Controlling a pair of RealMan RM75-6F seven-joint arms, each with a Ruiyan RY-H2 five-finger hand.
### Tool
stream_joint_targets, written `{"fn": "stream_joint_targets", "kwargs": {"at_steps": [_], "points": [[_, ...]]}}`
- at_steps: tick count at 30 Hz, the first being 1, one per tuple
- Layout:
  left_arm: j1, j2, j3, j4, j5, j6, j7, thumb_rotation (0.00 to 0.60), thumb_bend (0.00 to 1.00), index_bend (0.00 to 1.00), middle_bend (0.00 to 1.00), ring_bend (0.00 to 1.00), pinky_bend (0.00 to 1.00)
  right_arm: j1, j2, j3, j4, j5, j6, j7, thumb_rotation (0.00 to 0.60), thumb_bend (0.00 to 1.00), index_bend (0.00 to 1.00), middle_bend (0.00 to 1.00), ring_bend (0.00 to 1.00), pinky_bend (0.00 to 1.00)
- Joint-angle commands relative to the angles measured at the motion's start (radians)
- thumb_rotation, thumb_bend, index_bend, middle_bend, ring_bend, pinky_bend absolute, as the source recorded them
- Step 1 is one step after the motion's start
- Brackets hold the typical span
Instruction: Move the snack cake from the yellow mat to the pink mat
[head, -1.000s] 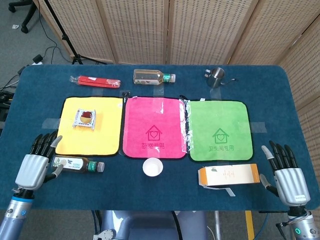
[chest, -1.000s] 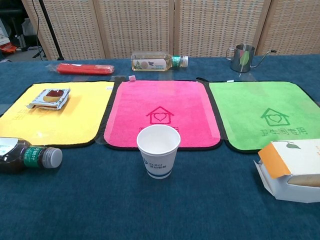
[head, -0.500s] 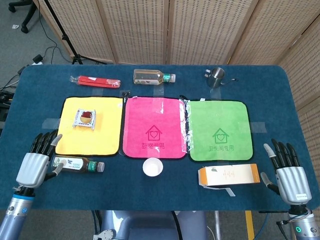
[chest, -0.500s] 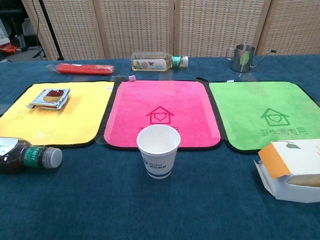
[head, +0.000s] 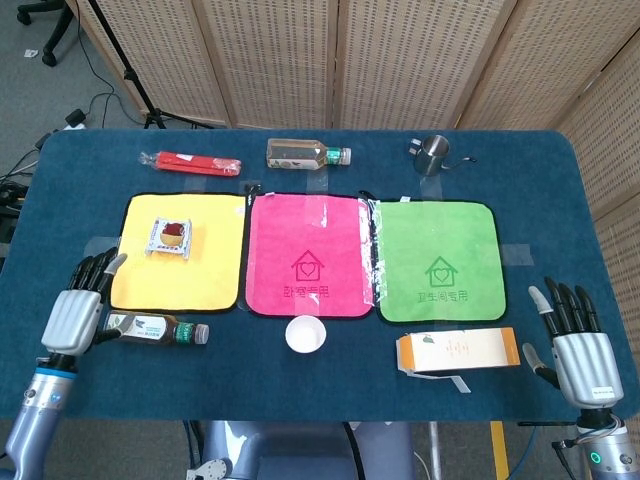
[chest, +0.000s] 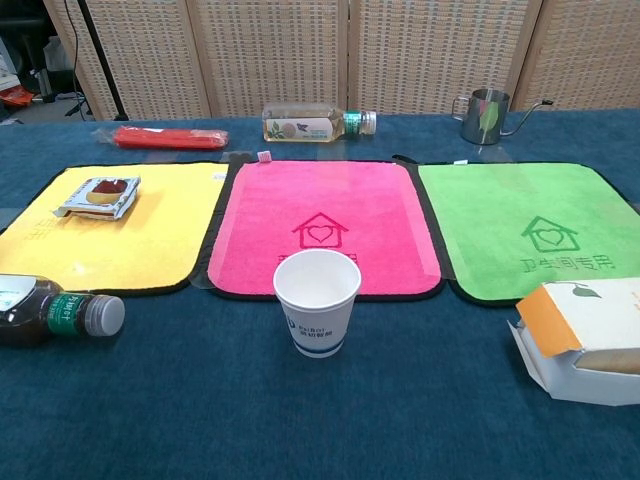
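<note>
— Since a second ago, what has shifted?

— Only the left hand. From the head view, the left hand (head: 72, 312) has come forward, so its fingertips now reach over the near left corner of the yellow mat (head: 205, 265); the right hand (head: 577, 349) has hardly moved. Nothing on the table has moved.

— How do the fingers stand?

— Both hands hold nothing, with fingers stretched out and slightly spread. Neither shows in the chest view.

— Start nearest, then.

— Just beside the left hand lies a dark drink bottle (head: 156, 328) on its side, cap pointing right; whether the hand touches it I cannot tell. A white paper cup (chest: 317, 301) stands upright in front of the pink mat (chest: 260, 230). Near the right hand, an orange and white carton (head: 458, 352) lies on its side with one end flap open.

— And the mats?

— Three in a row: yellow on the left, pink in the middle, green mat (head: 436, 262) on the right, edges close together.

— Where is the snack cake?

— The snack cake (head: 169, 236), in its clear wrapper, lies on the far left part of the yellow mat, well apart from the pink one.

— Beyond that?

— A flat red packet (head: 190, 162) at the far left, a clear bottle (head: 307, 154) on its side behind the pink mat, and a small steel pitcher (head: 432, 153) upright behind the green one.
</note>
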Motion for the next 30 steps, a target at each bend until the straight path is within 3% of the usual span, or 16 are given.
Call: {"fn": "stream_joint_targets", "kwargs": {"at_steps": [1, 3, 6, 14, 30], "points": [[-0.049, 0.014, -0.048, -0.014, -0.075, -0.09, -0.087, 0.6, 0.26, 0.0, 0.0, 0.0, 0.0, 0.0, -0.001, 0.001, 0.0, 0.002, 0.0, -0.004, 0.6, 0.34, 0.0, 0.0, 0.0, 0.0], [-0.081, 0.02, -0.088, -0.017, -0.134, -0.154, -0.153, 0.6, 0.26, 0.0, 0.0, 0.0, 0.0, -0.002, -0.004, 0.002, -0.001, 0.003, 0.003, -0.013, 0.6, 0.34, 0.0, 0.0, 0.0, 0.0], [-0.164, 0.043, -0.161, -0.013, -0.266, -0.349, -0.292, 0.6, 0.26, 0.0, 0.0, 0.0, 0.0, -0.002, -0.01, 0.007, 0.001, 0.01, 0.004, -0.029, 0.6, 0.34, 0.0, 0.0, 0.0, 0.0], [-0.274, 0.076, -0.242, 0.036, -0.447, -0.686, -0.533, 0.6, 0.27, 0.0, 0.0, 0.0, 0.0, 0.003, -0.021, 0.015, 0.006, 0.031, -0.008, -0.053, 0.6, 0.34, 0.0, 0.0, 0.0, 0.0], [-0.335, 0.057, -0.296, 0.171, -0.517, -0.905, -0.691, 0.6, 0.27, 0.0, 0.0, 0.0, 0.0, 0.011, -0.034, 0.026, 0.015, 0.059, -0.027, -0.072, 0.6, 0.34, 0.0, 0.0, 0.0, 0.0]]}}
